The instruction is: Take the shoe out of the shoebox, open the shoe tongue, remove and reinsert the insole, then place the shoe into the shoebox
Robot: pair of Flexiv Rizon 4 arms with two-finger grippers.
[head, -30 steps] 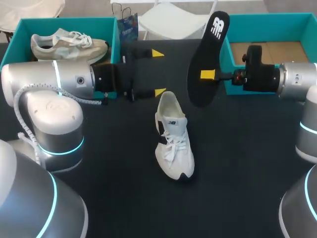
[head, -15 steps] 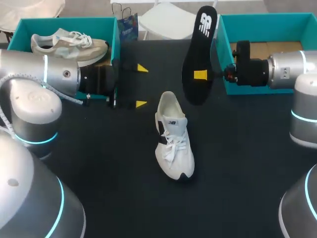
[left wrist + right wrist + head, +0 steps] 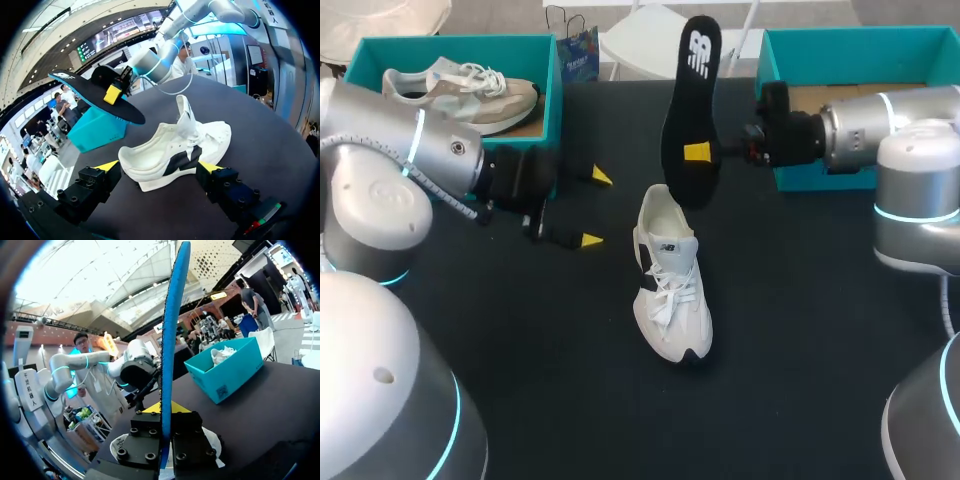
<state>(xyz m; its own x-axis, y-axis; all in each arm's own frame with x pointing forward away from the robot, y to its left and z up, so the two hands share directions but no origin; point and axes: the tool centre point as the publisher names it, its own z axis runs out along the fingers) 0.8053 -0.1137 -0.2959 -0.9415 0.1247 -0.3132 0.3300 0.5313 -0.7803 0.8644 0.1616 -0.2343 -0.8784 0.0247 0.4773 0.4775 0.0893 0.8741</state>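
A white shoe (image 3: 670,280) with a black side patch lies on the black table, heel toward the far side. My right gripper (image 3: 700,152) is shut on a black insole (image 3: 688,100), held upright with its lower end just above the shoe's heel. In the right wrist view the insole (image 3: 172,340) stands edge-on between the shut fingers, its blue side showing. My left gripper (image 3: 596,208) hangs open to the left of the shoe. From the left wrist, the shoe (image 3: 175,150) lies just ahead of the spread fingertips (image 3: 107,166), not touched.
A teal shoebox (image 3: 800,45) with a bare cardboard floor stands at the far right, behind my right arm. A second teal box (image 3: 450,45) at the far left holds a beige shoe (image 3: 460,90). A small blue bag (image 3: 578,55) stands beside it.
My right arm has carried the insole leftward, to just over the shoe's heel. My left gripper has drawn back leftward and dropped toward the table, still open.
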